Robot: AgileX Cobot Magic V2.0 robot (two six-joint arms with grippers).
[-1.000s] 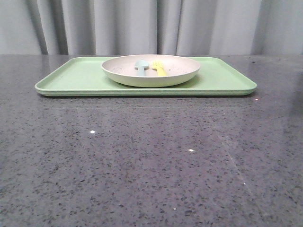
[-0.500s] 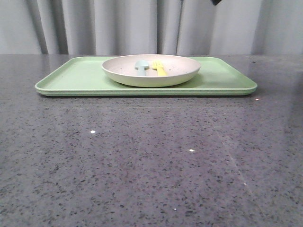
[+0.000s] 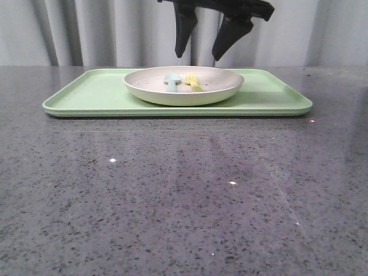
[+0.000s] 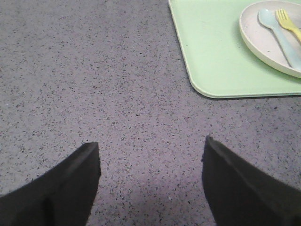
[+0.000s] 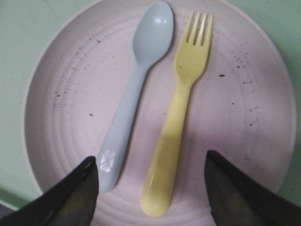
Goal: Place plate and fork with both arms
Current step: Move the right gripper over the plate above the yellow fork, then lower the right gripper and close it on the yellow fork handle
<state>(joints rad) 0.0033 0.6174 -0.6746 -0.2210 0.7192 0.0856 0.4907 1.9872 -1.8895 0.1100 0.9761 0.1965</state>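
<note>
The cream speckled plate [image 3: 184,95] sits on the light-green tray [image 3: 86,98] at the far side of the table. Inside it the yellow fork [image 3: 194,82] lies next to a pale blue spoon [image 3: 172,80]. My right gripper [image 3: 198,57] hangs open just above the plate. In the right wrist view its open fingers [image 5: 150,157] straddle the handle ends of the fork [image 5: 181,117] and spoon [image 5: 134,94] without touching them. My left gripper [image 4: 150,141] is open and empty over bare table, short of the tray's corner [image 4: 211,52]; the plate [image 4: 263,42] shows beyond it.
The tray takes up most of the far table width. Dark speckled tabletop [image 3: 184,201] stretches from the tray to the near edge. Grey curtains [image 3: 86,29] close off the back.
My right gripper has come down from above into the front view and now hangs open over the plate. Plate, fork, spoon and tray have not moved.
</note>
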